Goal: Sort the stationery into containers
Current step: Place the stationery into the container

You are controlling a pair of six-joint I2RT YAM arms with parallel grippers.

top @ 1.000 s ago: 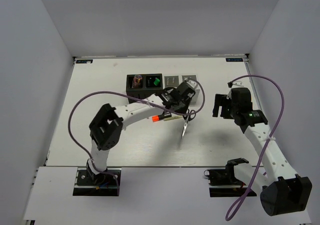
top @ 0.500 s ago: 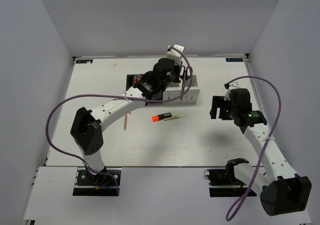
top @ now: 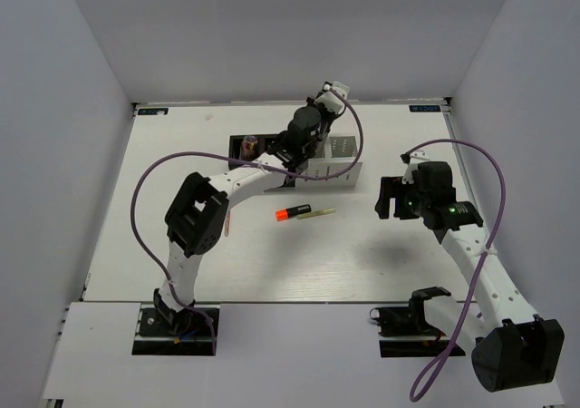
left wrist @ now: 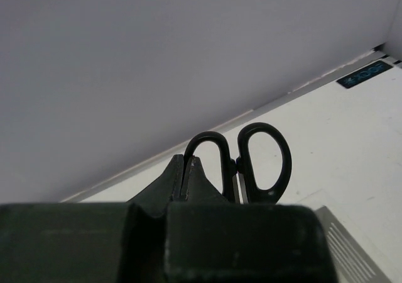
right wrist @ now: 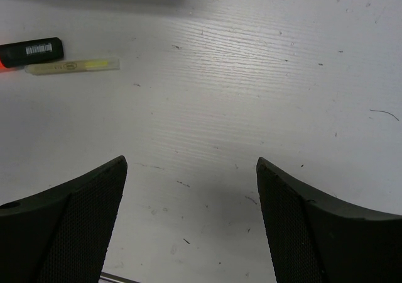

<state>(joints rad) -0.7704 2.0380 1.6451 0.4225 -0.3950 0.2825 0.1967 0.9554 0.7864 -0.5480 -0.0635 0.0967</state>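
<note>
My left gripper (top: 313,125) hangs over the containers (top: 337,150), a row of black and white perforated cups at the back of the table. Its jaws are shut on one handle loop of the black-handled scissors (left wrist: 242,163), which stand handles-up beside the fingertips (left wrist: 186,163). A corner of a pale perforated cup (left wrist: 352,248) shows below. A black marker with an orange cap (top: 292,214) and a yellowish stick (top: 320,212) lie on the table in front of the cups. A pink stick (top: 227,222) lies further left. My right gripper (top: 388,199) is open and empty above bare table.
The right wrist view shows the marker (right wrist: 31,50) and the yellowish stick (right wrist: 72,66) at its upper left, well ahead of the right gripper (right wrist: 188,163). White walls close in the table on three sides. The row of cups looks straight.
My left arm has swung from mid-table up and back to the cups, carrying the scissors. The right gripper shifted slightly left.
</note>
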